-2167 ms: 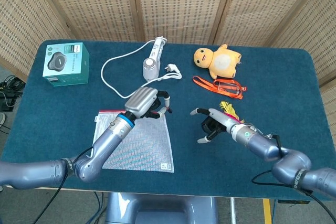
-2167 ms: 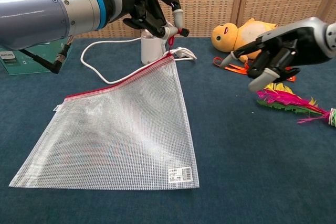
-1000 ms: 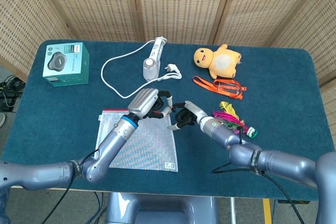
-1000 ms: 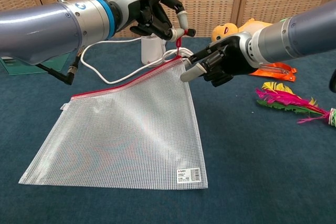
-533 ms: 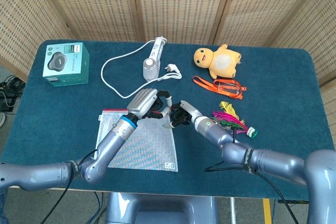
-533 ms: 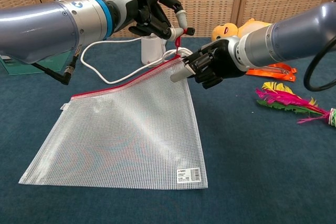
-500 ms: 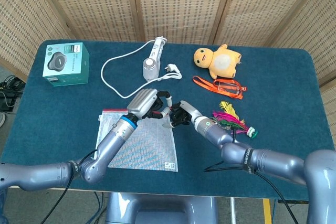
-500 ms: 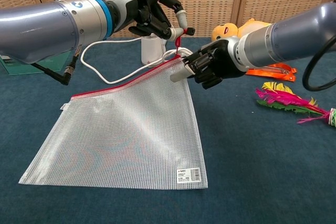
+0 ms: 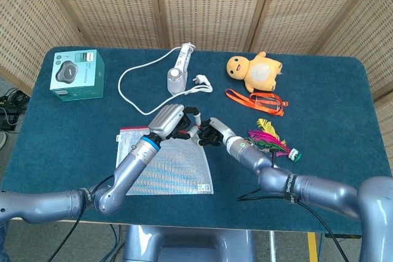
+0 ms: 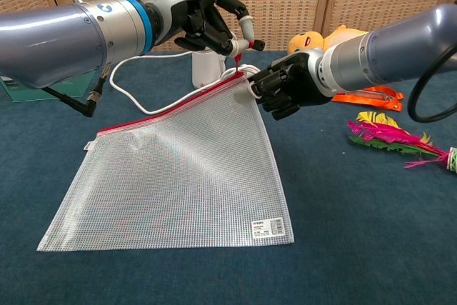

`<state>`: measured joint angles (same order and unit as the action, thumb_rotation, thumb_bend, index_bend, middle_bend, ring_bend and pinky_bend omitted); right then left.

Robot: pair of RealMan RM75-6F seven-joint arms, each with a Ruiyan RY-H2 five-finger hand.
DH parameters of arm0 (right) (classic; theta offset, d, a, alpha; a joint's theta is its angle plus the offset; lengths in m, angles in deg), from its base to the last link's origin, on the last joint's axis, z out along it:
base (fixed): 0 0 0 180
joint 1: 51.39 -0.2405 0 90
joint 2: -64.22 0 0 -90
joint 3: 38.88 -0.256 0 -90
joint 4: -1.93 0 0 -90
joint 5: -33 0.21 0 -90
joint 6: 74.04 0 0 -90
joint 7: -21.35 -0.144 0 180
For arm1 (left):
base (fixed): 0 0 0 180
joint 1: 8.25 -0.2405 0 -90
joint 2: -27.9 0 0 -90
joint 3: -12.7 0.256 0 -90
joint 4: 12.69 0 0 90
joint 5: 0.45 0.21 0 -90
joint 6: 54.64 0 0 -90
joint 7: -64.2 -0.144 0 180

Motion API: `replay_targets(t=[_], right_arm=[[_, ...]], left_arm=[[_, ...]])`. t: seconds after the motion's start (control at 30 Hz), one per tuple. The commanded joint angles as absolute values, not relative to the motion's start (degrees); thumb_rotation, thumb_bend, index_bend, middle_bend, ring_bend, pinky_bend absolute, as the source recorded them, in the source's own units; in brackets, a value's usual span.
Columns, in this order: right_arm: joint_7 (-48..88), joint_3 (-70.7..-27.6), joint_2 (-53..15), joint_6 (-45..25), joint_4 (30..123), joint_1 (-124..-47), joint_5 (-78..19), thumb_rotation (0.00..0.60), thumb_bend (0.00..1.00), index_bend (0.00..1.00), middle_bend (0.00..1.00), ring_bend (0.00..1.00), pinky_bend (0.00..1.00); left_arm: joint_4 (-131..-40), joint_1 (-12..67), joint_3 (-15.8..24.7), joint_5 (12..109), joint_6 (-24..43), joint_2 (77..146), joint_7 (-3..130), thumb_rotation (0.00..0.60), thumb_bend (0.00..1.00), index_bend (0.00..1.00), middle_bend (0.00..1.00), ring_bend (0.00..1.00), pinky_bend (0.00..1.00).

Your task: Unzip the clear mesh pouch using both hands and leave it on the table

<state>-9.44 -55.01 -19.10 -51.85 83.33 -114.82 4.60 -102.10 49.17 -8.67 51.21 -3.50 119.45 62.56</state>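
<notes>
**Two hands meet at the zipper corner**

The left hand (image 10: 207, 23) pinches the red zipper pull (image 10: 238, 53) at the far corner of the pouch (image 10: 178, 169), holding that corner well above the table while the rest of the mesh slopes down, spreading from that corner back toward the robot. The right hand (image 10: 285, 87), fingers curled, closes on the same corner just beside and below the left; it appears to grip the pouch edge, though the contact itself is partly hidden. The red zipper strip (image 10: 164, 108) runs away from both hands and looks fully closed, so the opening stroke likely lies ahead. The risk is plain: if the right hand's hold on the thin mesh is shallow, the whole pouch may slide with the pull instead of opening. The white cable (image 10: 143, 98) lies just behind the hands and could snag.
</notes>
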Motion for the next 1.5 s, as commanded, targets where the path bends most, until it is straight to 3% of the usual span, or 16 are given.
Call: replay_targets(t=[0.03,0.47,1.07,1.5], right_arm=[[-9.4,-55.9,-18.8,-51.5,84.1,-113.9,3.8,0.600,0.85,0.78,0.97,0.98,1.00],[-12.8,-61.8,-15.4,-54.2,86.6,-107.2,-1.1,0.600,0.90,0.80,0.97,0.99,1.00],[-19.5,-74.1,-12.5,-61.1,88.3,-98.0,-9.0,0.600,0.93,0.81,0.97,0.99,1.00],[-22.8,-79.1,-8.9,-63.2,85.6,-91.6,-10.4,0.600,0.93,0.81,0.97,0.99,1.00]], left_arm=[[-101.7,49.1,-8.6,51.3,-3.5,119.6,62.6,0.600,0.87,0.91,0.98,0.98,1.00],[-98.0,47.4,-7.8,51.7,-5.2,117.9,65.0,0.600,0.88,0.92,0.98,0.98,1.00],[-89.8,44.7,-6.1,53.0,-9.5,116.9,70.4,0.600,0.88,0.92,0.98,0.98,1.00],[-86.4,42.6,-3.2,54.4,-14.2,109.1,69.0,0.600,0.88,0.92,0.98,0.98,1.00]])
